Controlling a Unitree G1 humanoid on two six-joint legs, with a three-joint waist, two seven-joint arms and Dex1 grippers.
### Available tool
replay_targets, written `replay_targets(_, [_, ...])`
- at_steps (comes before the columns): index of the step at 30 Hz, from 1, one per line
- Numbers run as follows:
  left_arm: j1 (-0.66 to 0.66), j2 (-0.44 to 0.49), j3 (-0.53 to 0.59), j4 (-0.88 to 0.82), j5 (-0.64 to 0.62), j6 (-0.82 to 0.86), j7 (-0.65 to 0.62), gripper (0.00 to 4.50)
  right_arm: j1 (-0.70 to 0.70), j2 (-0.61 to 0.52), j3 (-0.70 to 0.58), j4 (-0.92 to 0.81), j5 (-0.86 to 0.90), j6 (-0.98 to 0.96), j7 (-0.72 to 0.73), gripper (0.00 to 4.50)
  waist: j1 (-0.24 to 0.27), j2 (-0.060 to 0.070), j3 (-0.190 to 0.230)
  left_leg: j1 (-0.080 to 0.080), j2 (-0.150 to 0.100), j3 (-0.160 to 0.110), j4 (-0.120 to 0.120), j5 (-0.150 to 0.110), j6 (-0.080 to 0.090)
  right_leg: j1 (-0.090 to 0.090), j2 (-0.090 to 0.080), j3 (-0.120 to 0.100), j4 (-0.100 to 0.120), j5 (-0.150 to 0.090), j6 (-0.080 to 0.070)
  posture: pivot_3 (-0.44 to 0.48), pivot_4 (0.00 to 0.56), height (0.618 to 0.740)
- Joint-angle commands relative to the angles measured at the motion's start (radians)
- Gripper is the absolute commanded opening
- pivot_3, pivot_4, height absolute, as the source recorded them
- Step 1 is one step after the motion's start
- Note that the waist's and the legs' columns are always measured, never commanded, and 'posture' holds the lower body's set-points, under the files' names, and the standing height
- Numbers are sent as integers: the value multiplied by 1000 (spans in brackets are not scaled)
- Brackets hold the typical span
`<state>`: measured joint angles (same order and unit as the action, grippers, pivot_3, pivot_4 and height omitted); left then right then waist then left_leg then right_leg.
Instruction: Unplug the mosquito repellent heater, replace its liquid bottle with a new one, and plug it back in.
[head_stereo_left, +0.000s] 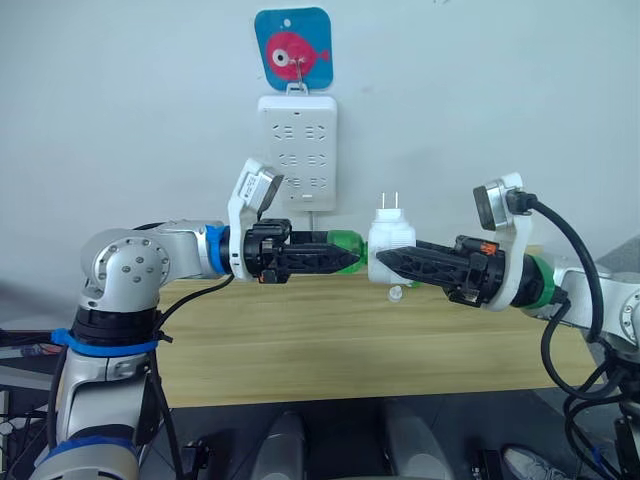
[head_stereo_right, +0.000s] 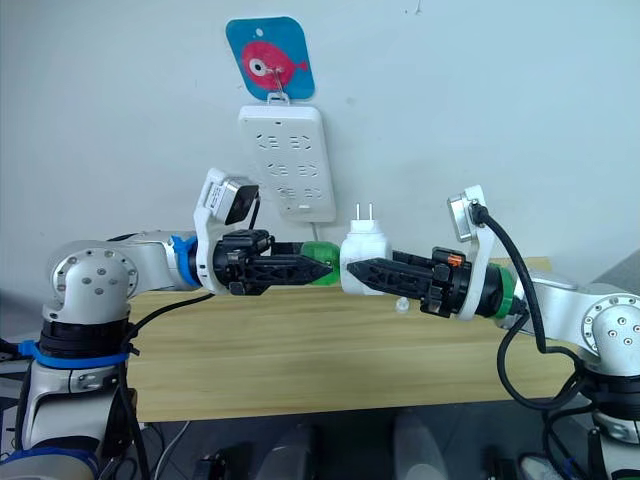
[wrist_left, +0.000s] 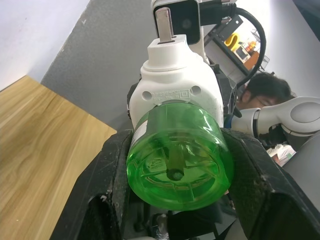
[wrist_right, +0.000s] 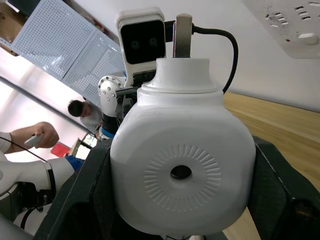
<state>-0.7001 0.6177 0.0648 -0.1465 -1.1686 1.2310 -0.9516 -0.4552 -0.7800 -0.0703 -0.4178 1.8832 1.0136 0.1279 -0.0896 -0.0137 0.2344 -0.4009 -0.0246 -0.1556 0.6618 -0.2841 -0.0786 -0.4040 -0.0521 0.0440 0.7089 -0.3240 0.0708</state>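
The mosquito repellent heater (head_stereo_left: 392, 238) is a small white unit held in the air above the table, its two prongs pointing up. My right gripper (head_stereo_left: 380, 262) is shut on it from the right. A translucent green liquid bottle (head_stereo_left: 346, 241) sits with its neck inside the heater's left side, and my left gripper (head_stereo_left: 356, 256) is shut on that bottle. The neck is hidden, but a wick shows through the bottle. In the left wrist view the bottle's base (wrist_left: 177, 167) faces the camera with the heater (wrist_left: 177, 87) behind it. The right wrist view shows the heater's round vent (wrist_right: 180, 172).
A white power strip (head_stereo_left: 297, 150) hangs on the wall behind the heater, under a blue fish sign (head_stereo_left: 293, 48). A small white cap-like piece (head_stereo_left: 396, 294) lies on the wooden table (head_stereo_left: 300, 340) below the heater. A person (wrist_left: 265, 92) sits in the background.
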Motion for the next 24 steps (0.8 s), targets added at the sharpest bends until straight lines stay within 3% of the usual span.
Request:
replay_targets(1, [-14, -26, -8, -33, -13, -16, -17, 2300, -35, -9, 43, -45, 41, 4, 1, 2983, 0, 0, 1, 0, 0, 0, 0, 0, 0, 0, 0, 0, 0, 0, 0, -101, 227, 740])
replay_targets(9, [6, -75, -30, -57, -6, -23, -33, 2300, -63, -48, 83, 1, 88, 31, 10, 2983, 0, 0, 1, 0, 0, 0, 0, 0, 0, 0, 0, 0, -1, 0, 0, -109, 221, 740])
replay_targets(13, [16, -108, -31, -38, 24, -49, -27, 2300, -65, -84, 73, 27, 89, 61, 52, 4436, 2, -1, 1, -1, 0, 0, 0, 0, 0, 1, 0, -1, -2, 0, 0, -115, 220, 740])
replay_targets(24, [34, -166, -5, -11, 22, -71, 31, 2300, -68, -145, 63, 12, 89, 69, 95, 4500, 0, -1, 1, -1, 0, 0, 0, 0, -1, 1, 0, -1, -3, 0, 0, -119, 212, 740])
